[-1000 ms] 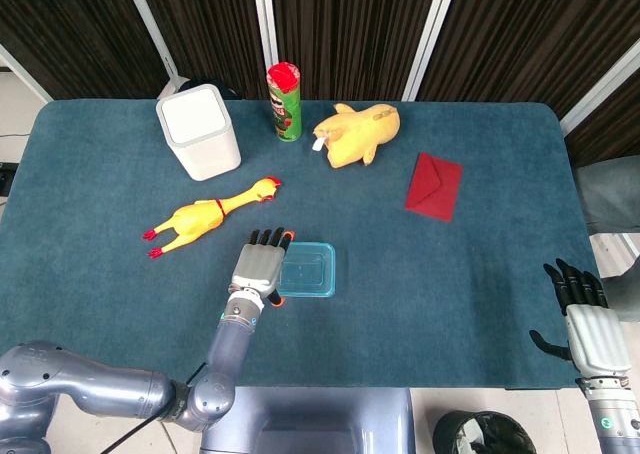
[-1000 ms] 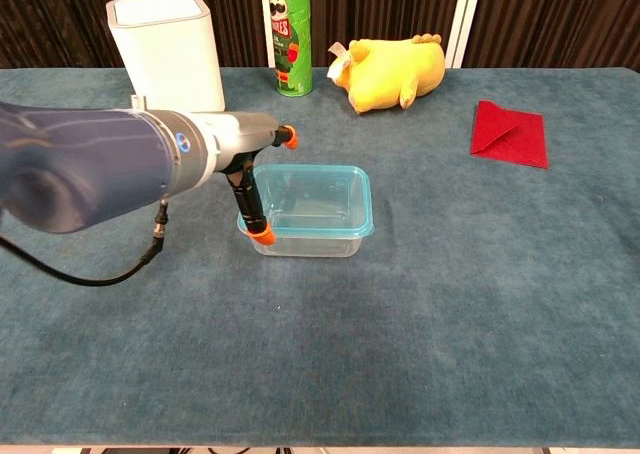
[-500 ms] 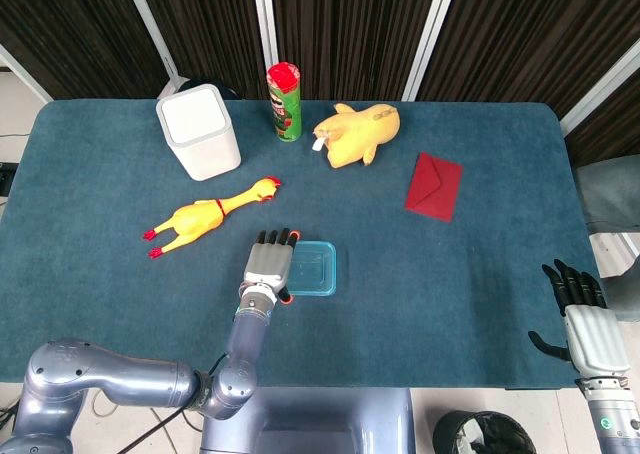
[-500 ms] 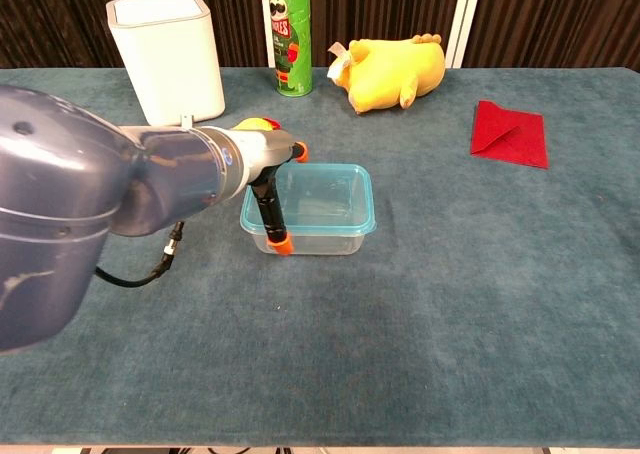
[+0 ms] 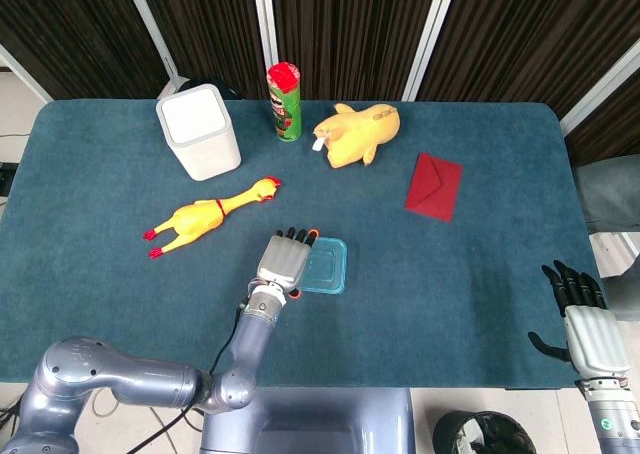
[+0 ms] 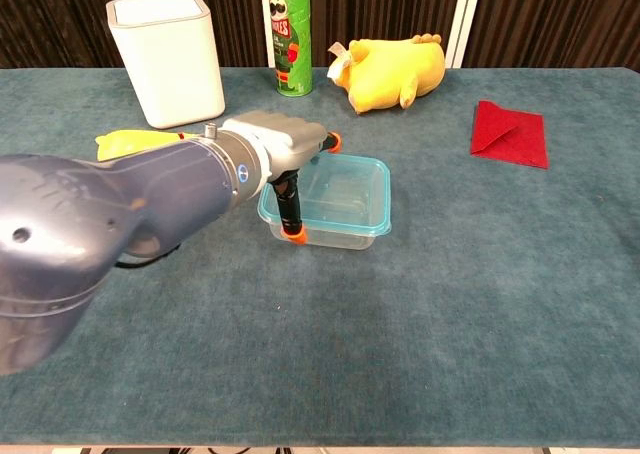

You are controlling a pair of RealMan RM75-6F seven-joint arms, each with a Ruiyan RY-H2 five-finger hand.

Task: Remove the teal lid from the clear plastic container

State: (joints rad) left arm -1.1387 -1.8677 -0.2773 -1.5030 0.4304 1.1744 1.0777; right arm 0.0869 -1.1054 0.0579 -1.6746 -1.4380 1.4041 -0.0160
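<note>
At the middle of a blue-green table [image 5: 120, 264], the robot's left hand [image 5: 285, 261] lies palm-down over the left end of a clear plastic container [image 6: 340, 229], its orange-tipped thumb hanging down the near wall while the fingers [image 6: 330, 144] reach across the top. The teal lid [image 6: 350, 189] sits on the container, and from these angles it is not possible to tell whether the hand actually grips the lid or only rests on it. The container stands near the table's centre, just right of a yellow rubber chicken [image 5: 205, 215] lying on its side, apart from it. Along the far edge stand a white square bin [image 5: 198, 130] and an upright red-topped green chip can [image 5: 284, 101], with a yellow plush toy [image 5: 358, 134] beside the can. A red envelope [image 5: 434, 185] lies flat toward the right, well apart from the container. The right hand [image 5: 585, 324] hangs off the table's near right corner in the head view, fingers straight and spread apart, holding nothing.
</note>
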